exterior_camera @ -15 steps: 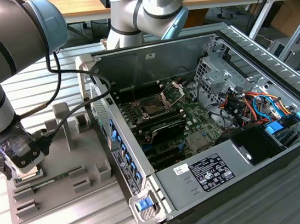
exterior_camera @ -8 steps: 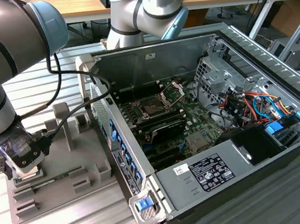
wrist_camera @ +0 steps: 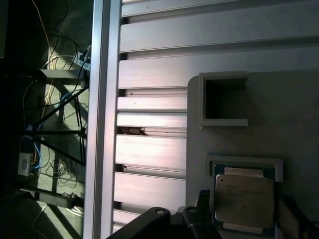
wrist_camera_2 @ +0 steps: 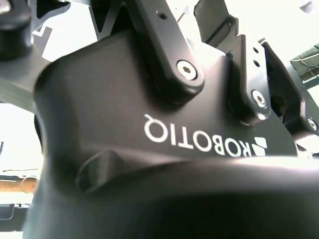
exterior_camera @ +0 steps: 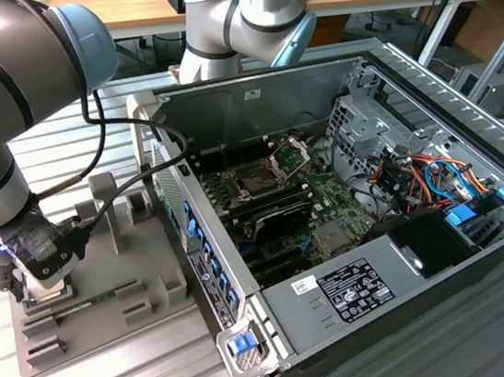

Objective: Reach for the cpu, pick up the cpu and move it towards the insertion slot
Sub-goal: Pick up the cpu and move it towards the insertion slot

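The cpu (wrist_camera: 244, 201), a small square chip with a silvery face, lies in a shallow recess of the grey tray (wrist_camera: 299, 99). In the first wrist view my gripper (wrist_camera: 246, 215) is open and straddles the chip, one dark fingertip (wrist_camera: 203, 206) by one edge and the other by the opposite edge. In the exterior view the gripper (exterior_camera: 34, 293) hangs low over the tray (exterior_camera: 140, 259) at the exterior view's left and covers the chip. The insertion slot (exterior_camera: 256, 181), a dark square socket with its silver frame swung up, sits on the motherboard inside the open computer case. The second wrist view looks along the gripper's black housing (wrist_camera_2: 149, 124).
The open computer case (exterior_camera: 369, 229) lies to the exterior view's right of the tray, with a metal side wall (exterior_camera: 200, 251) between them. A green memory stick (exterior_camera: 91, 307) rests in the tray. Black cables (exterior_camera: 124, 131) run from the wrist. The tray stands on a slatted aluminium table (wrist_camera: 149, 99).
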